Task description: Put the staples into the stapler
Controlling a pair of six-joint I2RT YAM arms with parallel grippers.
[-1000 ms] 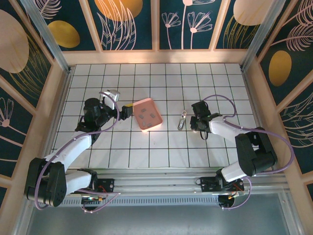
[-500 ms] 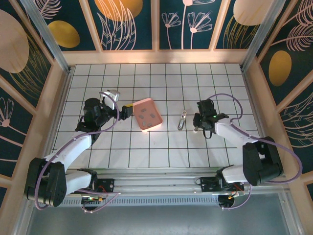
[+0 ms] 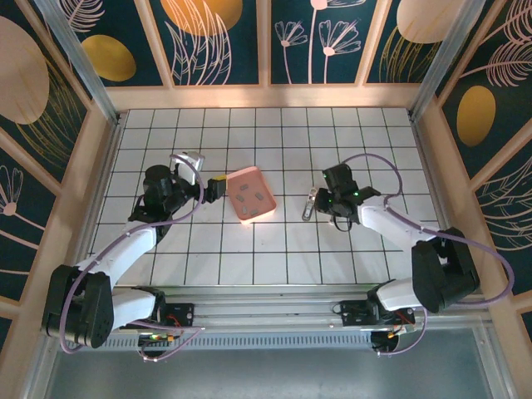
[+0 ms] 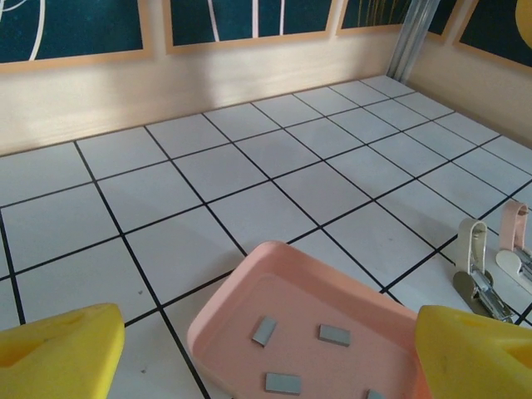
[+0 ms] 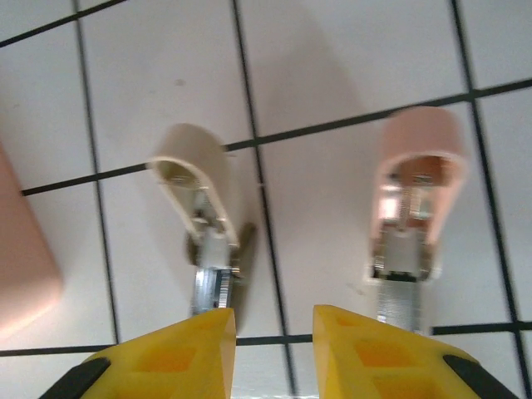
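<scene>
Several small grey staples (image 4: 265,330) lie in the pink tray (image 4: 275,252), seen from above as dark specks, the staples (image 3: 259,197) inside the tray (image 3: 238,178). My left gripper (image 4: 266,359) hovers wide open at the tray's left edge (image 3: 214,189), holding nothing. The stapler (image 3: 308,204) lies on the white tiles right of the tray. Up close its beige-capped metal arm (image 5: 204,229) and a pink-capped arm (image 5: 412,208) lie side by side. My right gripper (image 5: 274,320) sits just right of the stapler (image 3: 322,202), its yellow fingers a little apart with bare tile between them.
Wooden walls close in the tiled table on three sides. The right arm's cable (image 3: 378,170) loops over the tiles behind it. Bare tiles stretch behind the tray and along the near edge.
My right gripper has swung left, from about one tile away to right beside the stapler, and its fingers have parted slightly. The left arm, tray and staples have not moved.
</scene>
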